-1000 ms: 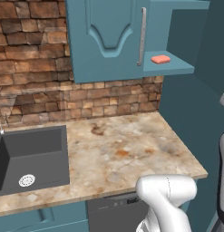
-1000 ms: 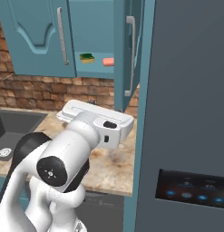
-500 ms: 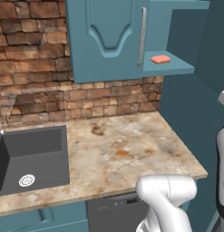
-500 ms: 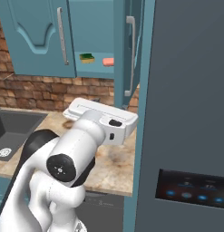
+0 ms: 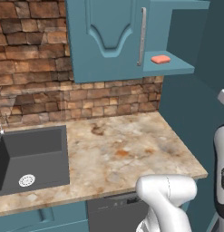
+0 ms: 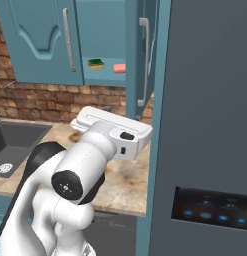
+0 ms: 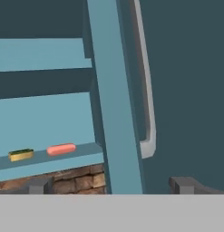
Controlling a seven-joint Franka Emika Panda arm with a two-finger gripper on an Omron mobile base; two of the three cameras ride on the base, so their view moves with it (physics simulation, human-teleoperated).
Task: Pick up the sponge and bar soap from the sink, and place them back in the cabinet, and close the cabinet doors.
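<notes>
**Sponge and soap on the shelf, right door open**

The sponge [image 6: 96, 63] and the soap [image 6: 119, 68] lie side by side on the cabinet [image 5: 168, 69] shelf, sponge to the left, soap to the right, close but apart. In the hand view the sponge [image 7: 21, 154] and soap [image 7: 61, 149] sit near the shelf's front edge. In the left base view the soap [image 5: 160, 59] rests alone on the visible part of the shelf, just right of the closed left door [image 5: 108, 38] with its silver bar handle [image 5: 142, 36].

The right door [image 6: 143, 60] stands open, seen edge-on, swung out toward the robot. Its handle [image 7: 146, 97] runs down the door's right side in the hand view, curving in at the lower end.

The gripper [image 7: 111, 185] has its jaws spread wide and holds nothing; its two dark fingertips [image 7: 38, 185] rise at the bottom of the hand view on either side of the door's edge, not touching it.

The sink [image 5: 31, 158] lies at the far left of the counter [image 5: 127, 154], with its white drain [image 5: 26, 180] on the floor of the basin. A brick wall [image 5: 31, 68] backs the counter. A tall dark fridge [image 6: 210, 130] stands at the right.
</notes>
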